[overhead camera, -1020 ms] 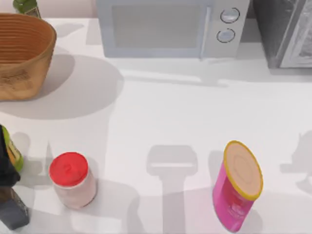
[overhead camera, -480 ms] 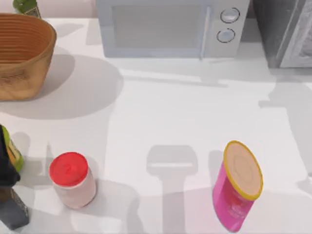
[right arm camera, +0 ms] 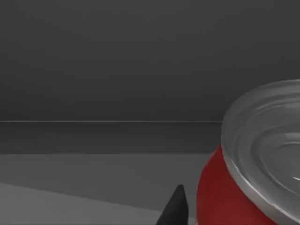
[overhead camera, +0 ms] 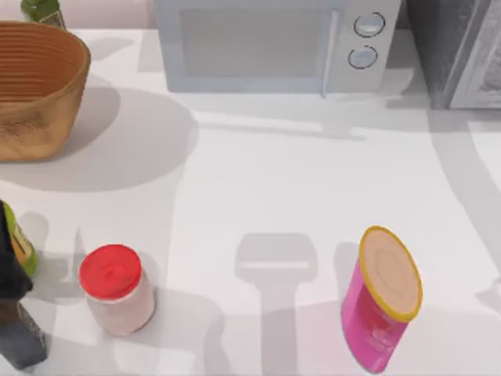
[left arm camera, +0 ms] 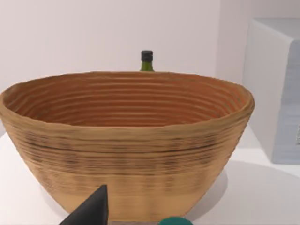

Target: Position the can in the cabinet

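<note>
Shadows near the cabinet [overhead camera: 454, 55] have shifted. Our right gripper's grip we cannot tell; the can [right arm camera: 243, 187] sits inside grey walls, seemingly nearly placed.

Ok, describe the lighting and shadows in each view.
Top view: bright, with soft grey shadows on the table, a big one beside the basket. Left wrist view: evenly lit, the basket shading the table under it. Right wrist view: dim grey cabinet interior, a sheen on the can top.
</note>
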{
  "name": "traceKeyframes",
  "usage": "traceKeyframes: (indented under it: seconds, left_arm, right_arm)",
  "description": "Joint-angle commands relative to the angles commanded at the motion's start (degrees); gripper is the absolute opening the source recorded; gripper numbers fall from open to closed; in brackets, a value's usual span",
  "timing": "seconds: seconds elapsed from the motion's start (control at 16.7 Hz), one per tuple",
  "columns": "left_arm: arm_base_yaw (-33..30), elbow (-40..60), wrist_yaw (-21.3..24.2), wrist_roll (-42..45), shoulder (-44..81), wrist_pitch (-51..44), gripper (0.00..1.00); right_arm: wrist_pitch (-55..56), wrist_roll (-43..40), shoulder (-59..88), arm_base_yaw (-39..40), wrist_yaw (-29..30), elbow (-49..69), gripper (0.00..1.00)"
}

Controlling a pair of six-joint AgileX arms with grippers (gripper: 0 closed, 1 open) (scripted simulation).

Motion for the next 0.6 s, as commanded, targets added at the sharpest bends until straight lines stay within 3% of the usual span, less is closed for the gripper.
traceKeyframes:
  seconds: [0.6]
  left_arm:
    - [0.0, 0.0, 0.0, 0.0, 0.0, 0.0, 1.0]
  right_arm:
    - [-1.67, 0.12, 4.6, 0.29, -0.09, 5.57, 0.0]
